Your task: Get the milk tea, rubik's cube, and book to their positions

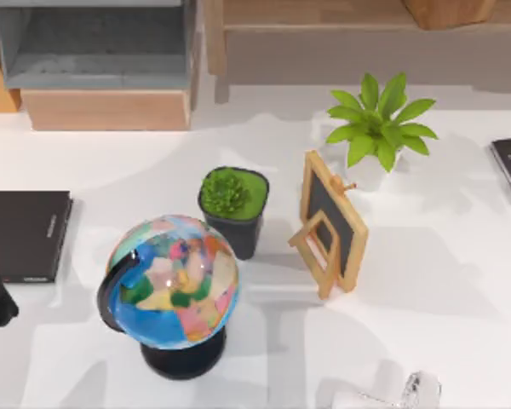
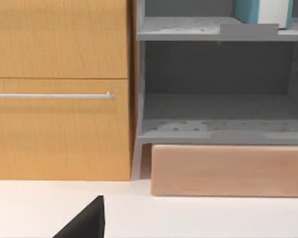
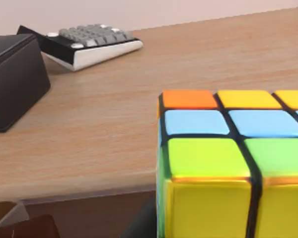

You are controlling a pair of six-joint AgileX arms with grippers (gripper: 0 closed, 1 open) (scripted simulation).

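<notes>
The small rigid rubik's cube (image 3: 233,163) with orange, yellow, blue and green squares sat close before the right wrist camera over a wooden shelf (image 3: 114,124); judged light, hard and slick-faced, it suited opposite flat-face grasping, end effector closure undeterminable.

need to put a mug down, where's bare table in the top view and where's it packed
Bare table lies right of the small easel chalkboard, and between the black book and potted succulent. It is crowded mid-table, where globe, succulent and chalkboard cluster.
</notes>
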